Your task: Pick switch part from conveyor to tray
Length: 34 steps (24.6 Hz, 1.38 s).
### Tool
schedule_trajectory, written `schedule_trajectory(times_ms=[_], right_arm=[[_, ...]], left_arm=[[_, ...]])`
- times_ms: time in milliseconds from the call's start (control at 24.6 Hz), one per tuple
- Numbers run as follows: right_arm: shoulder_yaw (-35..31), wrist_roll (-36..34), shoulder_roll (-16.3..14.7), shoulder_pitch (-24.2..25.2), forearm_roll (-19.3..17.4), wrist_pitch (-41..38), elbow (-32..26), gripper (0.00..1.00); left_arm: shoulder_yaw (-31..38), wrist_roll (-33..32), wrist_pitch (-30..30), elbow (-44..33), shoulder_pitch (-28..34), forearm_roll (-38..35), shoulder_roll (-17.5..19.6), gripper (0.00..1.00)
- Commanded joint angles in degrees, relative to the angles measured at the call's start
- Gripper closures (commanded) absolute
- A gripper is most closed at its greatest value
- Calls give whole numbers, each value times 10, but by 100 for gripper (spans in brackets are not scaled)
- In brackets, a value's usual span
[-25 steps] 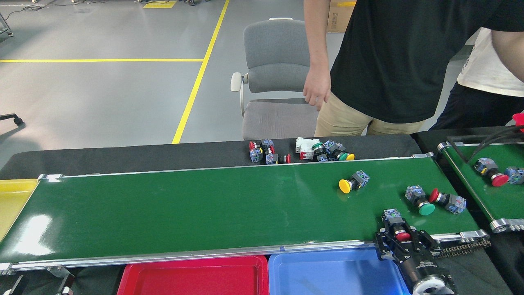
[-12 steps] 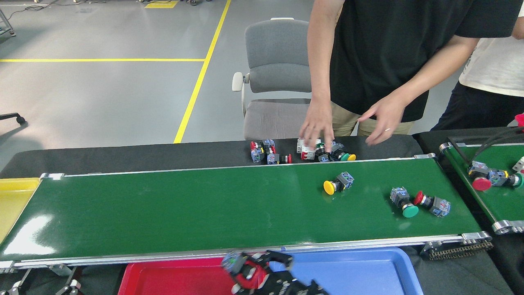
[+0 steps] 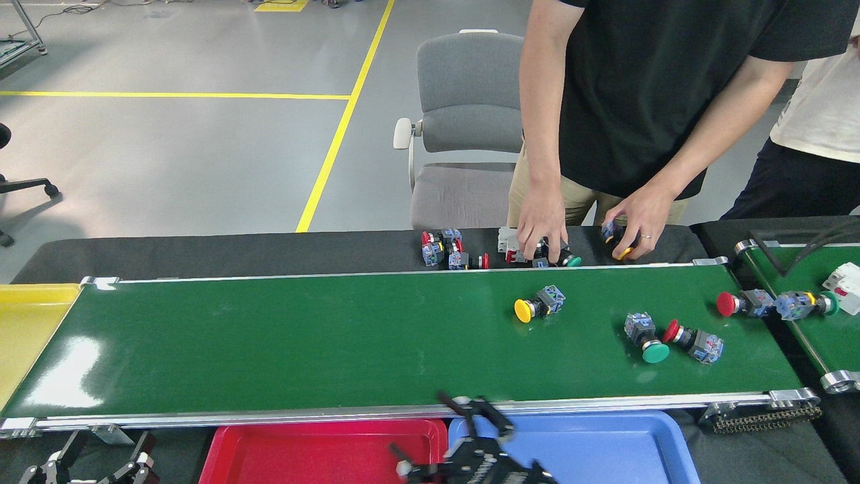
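Green belt: the conveyor (image 3: 302, 343) runs across my view, glossy and mostly bare on its left half, parts gathered toward the right end where they feed in.
Yellow-capped switch (image 3: 537, 305): lies on its side mid-belt, apart from the others, so I judge it the easiest next pick.
Green-capped switch (image 3: 645, 336): on its side, just beside the red-capped switch (image 3: 695, 341); they sit so close that fingers going for one may nudge the other.
Another red switch (image 3: 742, 303): at the belt's far right edge, next to the narrower belt.
Right gripper (image 3: 477, 444): low in view over the seam between the red tray (image 3: 269, 457) and blue tray (image 3: 638, 450), fingers spread apart, nothing visible between them; I cannot see any part lying in either tray from here.
Left gripper (image 3: 94, 464): bottom-left corner below the rail, dark and partly cut off; I cannot tell how its fingers stand.
Person's hands (image 3: 543, 225): working the pile of spare switches (image 3: 451, 250) on the black strip behind the belt, presumably restocking.
Yellow tray (image 3: 27, 329): at the belt's left end, showing nothing inside.
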Motion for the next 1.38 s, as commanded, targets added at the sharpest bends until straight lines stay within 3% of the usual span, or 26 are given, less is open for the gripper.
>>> schedule_trajectory(times_ms=[0, 163, 326, 488, 773, 1017, 1058, 1139, 1261, 1343], right_arm=[[-52, -45, 15, 20, -21, 97, -12, 0], [-78, -66, 12, 21, -50, 204, 11, 0], [-71, -60, 2, -7, -31, 209, 16, 0], [-33, 10, 2, -70, 24, 224, 47, 1], [-4, 44, 6, -147, 27, 230, 121, 1], [32, 44, 35, -211, 26, 231, 202, 3], [32, 44, 39, -219, 26, 231, 209, 12], [34, 44, 34, -230, 26, 229, 214, 47], [39, 45, 27, -234, 25, 225, 216, 87], [39, 45, 26, -235, 25, 225, 214, 94]], left_arm=[[2, 1, -5, -13, 2, -1, 8, 0], [2, -1, -22, -23, 2, -1, 7, 0], [-10, -16, -23, -25, -6, -1, 7, 0], [-14, -16, -20, -24, -11, -1, 7, 0], [-15, -17, -21, -25, -11, -1, 7, 0], [-17, -17, -21, -25, -11, -1, 7, 0], [-17, -17, -21, -25, -11, -1, 7, 0], [-17, -23, -21, -25, -12, -1, 7, 0], [-18, -28, -21, -26, -15, -1, 7, 0], [-18, -28, -21, -26, -18, -1, 7, 0]])
